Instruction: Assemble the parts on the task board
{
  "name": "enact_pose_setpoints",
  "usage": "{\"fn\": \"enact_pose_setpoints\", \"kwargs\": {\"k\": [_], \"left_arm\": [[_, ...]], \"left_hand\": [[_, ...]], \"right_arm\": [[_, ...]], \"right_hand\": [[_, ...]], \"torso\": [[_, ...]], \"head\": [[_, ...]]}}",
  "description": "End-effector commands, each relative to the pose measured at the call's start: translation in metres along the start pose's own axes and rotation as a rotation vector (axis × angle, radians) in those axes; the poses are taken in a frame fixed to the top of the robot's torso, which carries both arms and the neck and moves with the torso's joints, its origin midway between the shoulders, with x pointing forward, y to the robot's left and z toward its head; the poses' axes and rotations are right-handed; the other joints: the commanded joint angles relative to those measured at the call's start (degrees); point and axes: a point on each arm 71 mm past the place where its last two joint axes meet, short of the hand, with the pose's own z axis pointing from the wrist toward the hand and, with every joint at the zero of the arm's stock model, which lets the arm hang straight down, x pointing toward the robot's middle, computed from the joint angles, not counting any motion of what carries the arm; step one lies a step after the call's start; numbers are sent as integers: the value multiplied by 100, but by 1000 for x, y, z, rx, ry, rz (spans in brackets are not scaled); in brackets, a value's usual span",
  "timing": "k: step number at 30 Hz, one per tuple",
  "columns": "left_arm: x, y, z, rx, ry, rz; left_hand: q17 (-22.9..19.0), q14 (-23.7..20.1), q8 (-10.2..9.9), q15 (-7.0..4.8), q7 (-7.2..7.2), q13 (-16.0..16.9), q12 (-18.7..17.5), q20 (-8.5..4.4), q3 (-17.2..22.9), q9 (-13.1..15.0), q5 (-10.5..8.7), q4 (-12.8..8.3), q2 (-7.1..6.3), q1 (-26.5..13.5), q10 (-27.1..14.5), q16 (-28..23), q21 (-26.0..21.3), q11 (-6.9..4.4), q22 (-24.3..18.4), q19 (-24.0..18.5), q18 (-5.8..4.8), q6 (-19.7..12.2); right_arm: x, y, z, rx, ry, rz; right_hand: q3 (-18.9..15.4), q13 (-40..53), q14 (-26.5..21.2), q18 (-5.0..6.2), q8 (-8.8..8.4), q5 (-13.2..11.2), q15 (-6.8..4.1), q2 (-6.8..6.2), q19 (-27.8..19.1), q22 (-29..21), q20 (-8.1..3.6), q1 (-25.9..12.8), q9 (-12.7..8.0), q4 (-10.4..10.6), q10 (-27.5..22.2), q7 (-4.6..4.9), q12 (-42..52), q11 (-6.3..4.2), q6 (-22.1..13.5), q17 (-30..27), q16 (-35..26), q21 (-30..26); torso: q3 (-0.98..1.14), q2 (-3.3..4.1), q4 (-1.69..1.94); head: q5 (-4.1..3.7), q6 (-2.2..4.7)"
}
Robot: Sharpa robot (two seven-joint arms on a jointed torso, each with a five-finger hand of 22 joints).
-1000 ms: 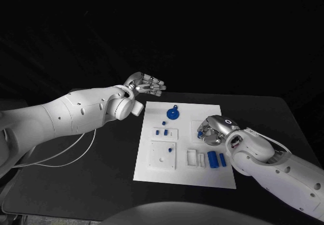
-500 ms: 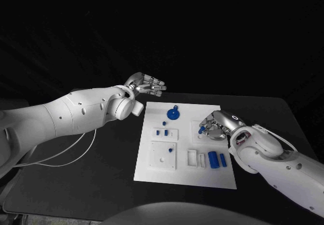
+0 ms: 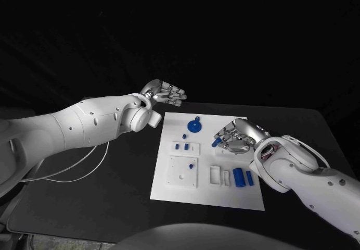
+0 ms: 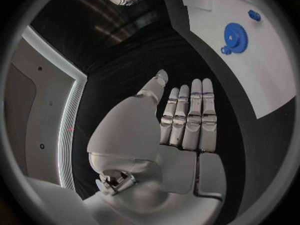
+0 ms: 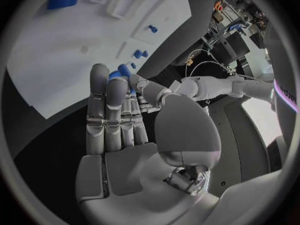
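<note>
The white task board [image 3: 171, 188] lies in the middle of the table. My right hand [image 3: 240, 136] hovers over its right half and pinches a small blue part [image 3: 217, 141] at its fingertips; the right wrist view shows that part [image 5: 122, 72] between thumb and fingers. On the board sit a blue gear [image 3: 193, 125], two small blue pegs [image 3: 179, 147], a blue piece [image 3: 191, 166] on a square plate, and two blue blocks [image 3: 241, 177]. My left hand [image 3: 164, 93] is held up beyond the board's far left corner, fingers straight, holding nothing.
A pale cable [image 3: 71, 178] loops over the table under my left arm. White slotted holders [image 3: 217, 175] stand beside the blue blocks. In the left wrist view the gear [image 4: 236, 37] lies on the board [image 4: 262, 75] beyond my fingers [image 4: 187, 120].
My right hand has risen from the board's right-hand socket and moved a little left with the small blue part in its fingertips. The left hand has stayed where it was.
</note>
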Motion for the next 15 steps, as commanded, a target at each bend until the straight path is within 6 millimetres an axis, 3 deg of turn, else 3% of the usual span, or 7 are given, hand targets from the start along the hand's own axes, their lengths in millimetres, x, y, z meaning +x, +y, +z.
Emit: {"fn": "enact_pose_setpoints", "kwargs": {"k": [1, 9, 15], "left_arm": [[3, -1, 1, 5, 15, -8], [5, -2, 2, 7, 19, -9], [7, -2, 3, 8, 23, -10]], "left_hand": [[8, -25, -17, 6, 5, -8, 4, 18, -3, 3, -14, 3, 44, 9, -23, -30, 30, 7, -6, 18, -10, -24], [7, -26, -16, 6, 7, -8, 4, 17, 3, 3, -11, -8, 43, 15, -28, -29, 33, 9, -18, 19, -9, -32], [7, -26, -16, 6, 7, -8, 4, 17, 3, 3, -11, -8, 43, 15, -28, -29, 33, 9, -18, 19, -9, -32]], "right_arm": [[9, 14, 0, -50, 55, 9], [38, 45, 0, -156, 96, -105], [64, 64, -2, -227, 110, -189]], "right_hand": [[-34, 5, 33, 79, 42, 22, -7, 55, 41, 9, -19, 14, 52, -10, -7, -11, 6, -5, 47, -5, 1, -32], [-61, 5, 25, 71, 43, 4, -6, 72, 43, 47, -17, 20, 53, -39, -3, -11, 6, -5, 54, 1, 1, -56], [3, 5, 30, 62, 41, -96, -8, 68, 62, 102, -21, 24, 51, -50, 4, -13, 5, -6, 62, 1, 2, -73]], "torso": [[-6, -3, 4], [-6, -1, 5], [-2, 5, 14]], "head": [[66, -21], [204, -70], [254, -92]]}}
